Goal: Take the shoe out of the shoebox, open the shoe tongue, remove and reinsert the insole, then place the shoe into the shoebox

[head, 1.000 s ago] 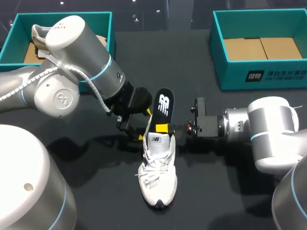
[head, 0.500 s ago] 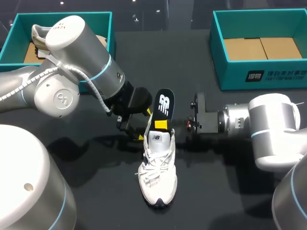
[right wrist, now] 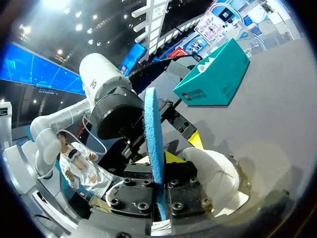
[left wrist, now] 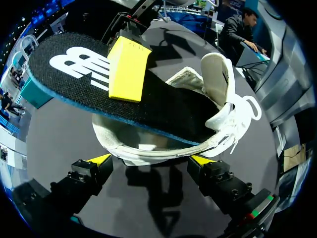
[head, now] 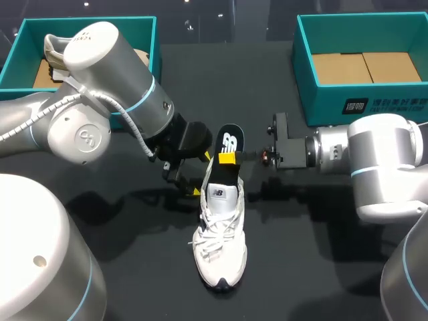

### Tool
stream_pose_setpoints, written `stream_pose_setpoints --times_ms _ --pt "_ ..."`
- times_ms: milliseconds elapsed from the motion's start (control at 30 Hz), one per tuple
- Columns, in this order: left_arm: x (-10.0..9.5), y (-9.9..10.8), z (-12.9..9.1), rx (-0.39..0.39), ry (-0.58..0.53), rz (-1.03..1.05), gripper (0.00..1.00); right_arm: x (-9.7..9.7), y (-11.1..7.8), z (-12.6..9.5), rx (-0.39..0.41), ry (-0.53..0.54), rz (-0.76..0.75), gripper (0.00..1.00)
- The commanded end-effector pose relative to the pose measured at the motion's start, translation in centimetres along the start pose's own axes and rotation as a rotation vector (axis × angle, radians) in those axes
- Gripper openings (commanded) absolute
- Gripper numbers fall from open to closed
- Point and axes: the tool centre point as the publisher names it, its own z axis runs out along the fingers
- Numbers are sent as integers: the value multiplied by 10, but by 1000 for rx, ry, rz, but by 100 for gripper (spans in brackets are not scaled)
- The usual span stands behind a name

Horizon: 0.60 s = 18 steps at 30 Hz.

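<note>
My right jaws come in from the right of the frame and are closed flat on the insole [head: 229, 142], one fingertip [head: 227, 158] pressed on its black printed top and the other beneath it. In my right wrist view the insole stands edge-on between my two fingers, its blue edge running straight up from them, so the jaws are nearly together with only the thin insole between. The insole slants up out of the shoe's mouth, its heel end raised toward the upper middle of the frame and its front end down inside the shoe.

My left jaws, reaching in from the left of the frame, are spread wide beside the shoe [head: 221, 247], both fingers on its left side. In my left wrist view both yellow fingertips are on the same side of the white shoe, so I do not have the shoe gripped.

The shoe stands on the dark bench [head: 321, 267] at lower centre, toe toward the bottom of the frame, laces loose. One teal shoebox [head: 33, 21] sits at the upper left with another shoe [head: 52, 50] inside, and a second shoebox [head: 374, 107] sits at the upper right
</note>
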Motion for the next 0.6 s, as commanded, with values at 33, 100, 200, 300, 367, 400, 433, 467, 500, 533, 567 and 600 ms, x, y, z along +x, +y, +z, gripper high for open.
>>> stream_pose_setpoints --times_ms 33,100,200,300,367,400,433,467,500,533,567,600 --pt "-1 -1 0 -2 1 1 100 -8 -14 4 7 14 31 0" --pt "-1 -1 0 -2 1 1 100 -8 -24 4 4 11 57 0" --pt "-1 -1 0 -2 1 1 100 -8 -38 3 -3 15 95 0" --pt "-1 -1 0 -2 1 1 100 -5 -48 2 5 27 124 0" --pt "-1 -1 0 -2 1 1 100 -3 -51 3 13 30 137 0" --pt "-1 -1 0 -2 1 1 100 -2 -52 4 13 30 138 0" --pt "-1 -1 0 -2 1 1 100 -1 -52 4 13 30 138 0" --pt "-1 -1 0 -2 1 1 100 2 -49 4 14 30 132 5" --pt "-1 -1 0 -2 1 1 100 3 -46 5 14 33 120 15" --pt "-1 -1 0 -2 1 1 100 5 -43 5 13 34 112 20" --pt "-1 -1 0 -2 1 1 100 7 -38 5 18 37 95 30" --pt "-1 -1 0 -2 1 1 100 8 -35 5 21 37 86 31"
